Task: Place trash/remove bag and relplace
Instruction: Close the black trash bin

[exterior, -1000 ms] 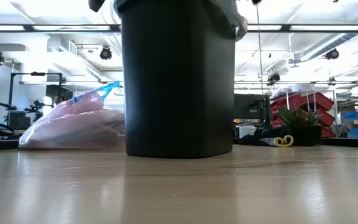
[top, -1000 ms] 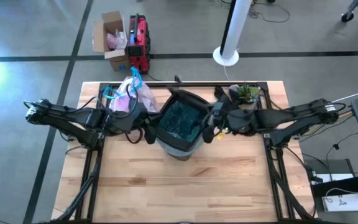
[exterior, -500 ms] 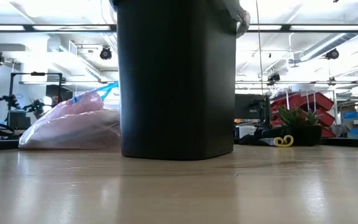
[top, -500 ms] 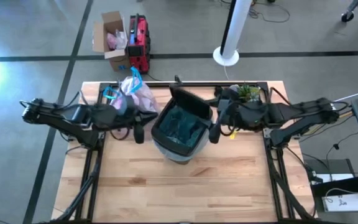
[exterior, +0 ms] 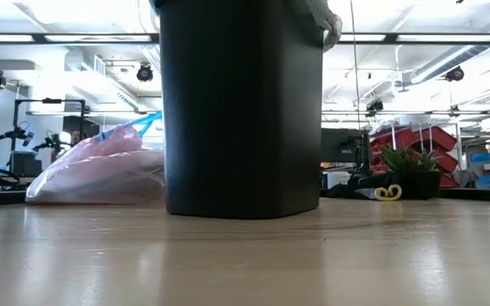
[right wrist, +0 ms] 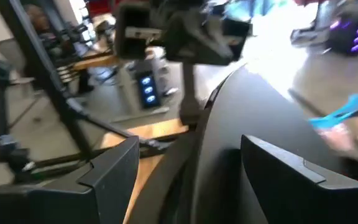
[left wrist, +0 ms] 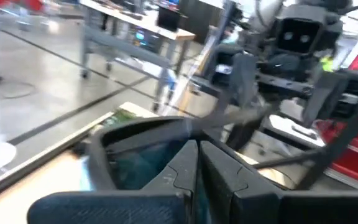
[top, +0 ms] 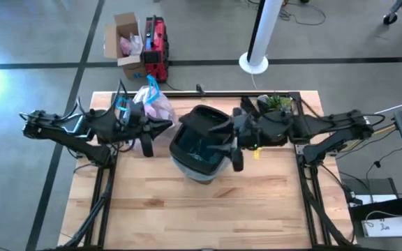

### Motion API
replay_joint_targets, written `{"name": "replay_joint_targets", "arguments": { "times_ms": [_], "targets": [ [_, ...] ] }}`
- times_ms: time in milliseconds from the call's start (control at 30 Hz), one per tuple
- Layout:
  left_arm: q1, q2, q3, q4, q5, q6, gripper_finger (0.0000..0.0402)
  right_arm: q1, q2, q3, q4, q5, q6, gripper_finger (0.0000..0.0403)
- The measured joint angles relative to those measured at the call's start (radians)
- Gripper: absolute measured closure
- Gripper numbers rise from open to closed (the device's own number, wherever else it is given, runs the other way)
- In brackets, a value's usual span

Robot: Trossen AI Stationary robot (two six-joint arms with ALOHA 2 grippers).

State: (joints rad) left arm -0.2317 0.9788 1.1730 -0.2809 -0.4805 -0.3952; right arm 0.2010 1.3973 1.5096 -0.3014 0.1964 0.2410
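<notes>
From above, the black bin [top: 199, 146] stands in the middle of the wooden table [top: 208, 209], with a blue-green bag [top: 195, 148] inside it. The level view shows only the bin's dark side [exterior: 241, 106]; its top is cut off, so the inside cannot be seen there.

The full pink bag [top: 150, 103] with blue ties lies on the table just left of the bin, near the back edge.

The left end effector [top: 162, 127] is beside the bin's left rim, its fingers [left wrist: 194, 171] pressed together and holding nothing. The right end effector [top: 223, 141] is over the bin's right rim, fingers apart.

A small green plant [top: 276, 103] sits at the back right. A cardboard box [top: 124, 43] is on the floor behind the table.
</notes>
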Motion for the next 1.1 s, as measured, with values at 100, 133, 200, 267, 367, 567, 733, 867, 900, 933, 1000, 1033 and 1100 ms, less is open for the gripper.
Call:
{"name": "replay_joint_targets", "arguments": {
  "times_ms": [100, 133, 200, 267, 367, 567, 733, 867, 900, 933, 1000, 1033, 1100],
  "targets": [
    [0.0, 0.024, -0.003, 0.043, 0.094, 0.032, 0.0397, 0.004, 0.043, 0.0, -0.021, -0.024, 0.016, 0.0143],
    [0.0, 0.031, -0.004, 0.053, 0.12, 0.044, 0.0397, 0.004, 0.055, -0.001, -0.032, -0.025, 0.016, 0.0145],
    [-0.001, 0.051, -0.004, 0.083, 0.152, 0.053, 0.0397, 0.004, 0.073, -0.001, -0.056, -0.025, 0.011, 0.0149],
    [0.0, 0.08, -0.008, 0.106, 0.154, 0.052, 0.0397, 0.004, 0.094, 0.0, -0.086, -0.024, 0.012, 0.0154],
    [0.0, 0.129, -0.026, 0.117, 0.154, 0.051, 0.0397, 0.004, 0.129, 0.0, -0.118, -0.017, 0.013, 0.0162],
    [-0.001, 0.214, -0.064, 0.068, 0.179, 0.009, 0.0397, 0.005, 0.13, 0.017, -0.132, -0.043, 0.021, 0.0169],
    [-0.002, 0.238, -0.084, 0.068, 0.21, 0.001, 0.0397, 0.007, 0.097, 0.066, -0.128, -0.03, -0.002, 0.0163],
    [-0.002, 0.221, -0.089, 0.118, 0.211, 0.036, 0.0397, 0.006, 0.092, 0.098, -0.125, 0.034, -0.054, 0.0161],
    [-0.002, 0.212, -0.09, 0.141, 0.211, 0.043, 0.0397, 0.006, 0.094, 0.099, -0.131, 0.041, -0.065, 0.0162],
    [-0.002, 0.203, -0.09, 0.173, 0.212, 0.052, 0.0397, 0.006, 0.096, 0.099, -0.127, 0.043, -0.076, 0.0164],
    [-0.003, 0.188, -0.094, 0.2, 0.22, 0.063, 0.0397, 0.006, 0.097, 0.099, -0.117, 0.062, -0.091, 0.017],
    [-0.003, 0.171, -0.097, 0.204, 0.219, 0.067, 0.0397, 0.006, 0.096, 0.099, -0.107, 0.078, -0.104, 0.0172],
    [-0.005, 0.133, -0.092, 0.251, 0.218, 0.071, 0.0397, 0.009, 0.095, 0.1, -0.087, 0.099, -0.129, 0.0177]
  ]
}}
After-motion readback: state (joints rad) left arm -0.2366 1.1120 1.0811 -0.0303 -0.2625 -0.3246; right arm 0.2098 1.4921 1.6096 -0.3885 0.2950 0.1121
